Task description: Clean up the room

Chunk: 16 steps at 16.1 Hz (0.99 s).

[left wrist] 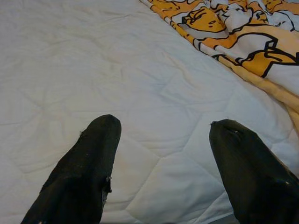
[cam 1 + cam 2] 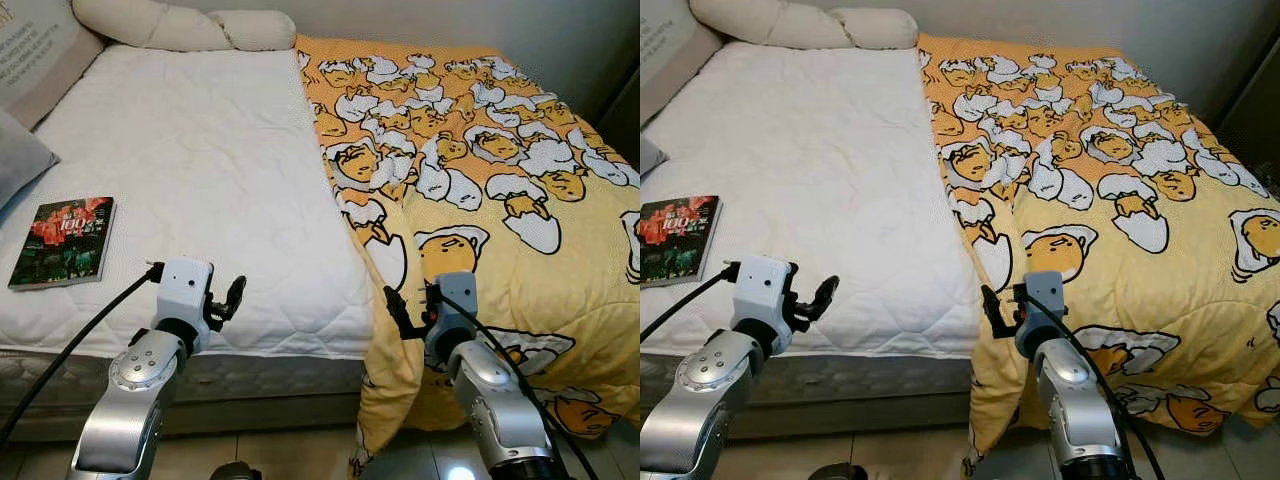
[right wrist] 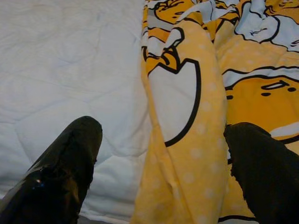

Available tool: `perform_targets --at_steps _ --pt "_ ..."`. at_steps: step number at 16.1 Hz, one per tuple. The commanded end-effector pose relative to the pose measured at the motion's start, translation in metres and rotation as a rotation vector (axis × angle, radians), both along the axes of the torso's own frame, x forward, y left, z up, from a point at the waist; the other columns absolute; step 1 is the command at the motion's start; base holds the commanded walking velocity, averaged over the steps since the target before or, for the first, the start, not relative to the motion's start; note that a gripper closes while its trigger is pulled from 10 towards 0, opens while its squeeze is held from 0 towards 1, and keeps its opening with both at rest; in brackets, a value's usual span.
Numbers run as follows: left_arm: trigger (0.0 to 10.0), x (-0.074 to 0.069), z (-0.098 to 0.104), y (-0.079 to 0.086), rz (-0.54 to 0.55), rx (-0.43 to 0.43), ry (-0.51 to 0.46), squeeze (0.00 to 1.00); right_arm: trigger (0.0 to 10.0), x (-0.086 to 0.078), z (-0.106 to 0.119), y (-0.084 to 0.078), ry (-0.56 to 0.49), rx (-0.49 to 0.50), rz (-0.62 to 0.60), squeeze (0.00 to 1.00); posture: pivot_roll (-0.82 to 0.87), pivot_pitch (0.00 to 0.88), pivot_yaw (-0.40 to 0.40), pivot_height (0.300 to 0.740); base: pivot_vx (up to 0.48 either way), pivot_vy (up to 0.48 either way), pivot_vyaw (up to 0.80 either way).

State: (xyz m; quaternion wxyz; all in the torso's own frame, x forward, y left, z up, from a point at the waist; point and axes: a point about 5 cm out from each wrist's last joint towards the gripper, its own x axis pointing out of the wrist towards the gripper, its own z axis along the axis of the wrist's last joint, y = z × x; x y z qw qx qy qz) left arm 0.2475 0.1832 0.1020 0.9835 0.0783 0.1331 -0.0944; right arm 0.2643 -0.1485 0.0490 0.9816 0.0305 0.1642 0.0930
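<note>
Book (image 2: pixel 62 242): lies flat on the bed's white mattress (image 2: pixel 200 170), off to the outer side of our left pincer and a little beyond it, apart from everything else.
Left pincer (image 2: pixel 234 297): we see its two black fingers (image 1: pixel 86 172) spread wide over bare mattress at the foot edge, gripping nothing.
Pillows (image 2: pixel 180 25): cream ones rest at the head of the bed, far ahead of both pincers.
Blanket edge (image 3: pixel 180 140): the yellow cartoon-print blanket (image 2: pixel 480 180) covers only the right half of the bed; its folded border runs straight between the spread fingers of our right pincer.
Right pincer (image 2: pixel 405 310): wide open at the foot corner, astride that border but not yet closed on it.
Step in hand: we judge we are lining up to grasp the blanket so it can be spread over the bare half.
Next move: we would close the right pincer on the border, then draw it towards the left pincer's side.
</note>
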Motion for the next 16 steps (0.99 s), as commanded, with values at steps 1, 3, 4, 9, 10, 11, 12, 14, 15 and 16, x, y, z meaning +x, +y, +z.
perform_targets --at_steps 1,3,4,9,10,11,12,14,15,16 --pt "10.0 0.0019 0.0060 -0.0023 -0.009 -0.011 -0.022 0.00 10.0 0.0048 0.0048 -0.0047 -0.019 -0.001 -0.022 0.42 0.02 0.000 -0.053 0.740 0.000 0.000 0.00" --pt "10.0 0.0022 0.0070 -0.0011 -0.003 -0.017 -0.025 0.00 10.0 0.0065 0.0054 -0.0065 -0.024 -0.013 -0.031 0.00 0.03 0.000 -0.055 0.740 0.253 0.000 0.00" --pt "10.0 0.0024 0.0072 -0.0010 -0.002 -0.017 -0.026 0.00 10.0 0.0066 0.0052 -0.0067 -0.024 -0.019 -0.030 0.00 0.03 0.000 -0.055 0.740 0.270 0.000 0.00" --pt "10.0 0.0043 0.0080 -0.0014 -0.005 -0.021 -0.030 0.00 10.0 0.0085 0.0068 -0.0042 -0.030 -0.042 0.001 0.00 0.02 0.000 -0.056 0.740 0.274 0.000 0.64" --pt "10.0 0.0043 0.0080 -0.0013 -0.005 -0.021 -0.030 0.00 10.0 0.0085 0.0068 -0.0040 -0.031 -0.038 -0.005 0.00 0.02 0.000 -0.056 0.740 0.277 0.000 0.80" --pt "10.0 0.0044 0.0081 -0.0012 -0.005 -0.021 -0.031 0.00 10.0 0.0084 0.0066 -0.0046 -0.027 -0.023 -0.023 0.00 0.02 0.000 -0.055 0.740 0.277 0.000 0.00" --pt "10.0 0.0045 0.0081 -0.0012 -0.006 -0.020 -0.030 0.00 10.0 0.0085 0.0065 -0.0049 -0.024 -0.019 -0.031 0.00 0.02 0.000 -0.055 0.740 0.277 0.000 0.00" --pt "10.0 0.0045 0.0063 -0.0028 -0.020 -0.005 -0.020 0.00 10.0 0.0080 0.0063 -0.0046 -0.023 -0.021 -0.024 0.00 0.02 0.000 -0.054 0.740 0.000 0.000 0.00" --pt "10.0 0.0038 0.0053 -0.0047 -0.042 -0.002 -0.008 0.00 10.0 0.0076 0.0054 -0.0046 -0.015 -0.024 -0.020 0.00 0.02 0.000 -0.052 0.740 0.000 0.000 0.00" --pt "10.0 0.0037 0.0051 -0.0052 -0.051 -0.001 -0.003 0.00 10.0 0.0073 0.0048 -0.0043 -0.010 -0.028 -0.016 0.13 0.02 0.000 -0.051 0.740 0.000 0.000 0.00"
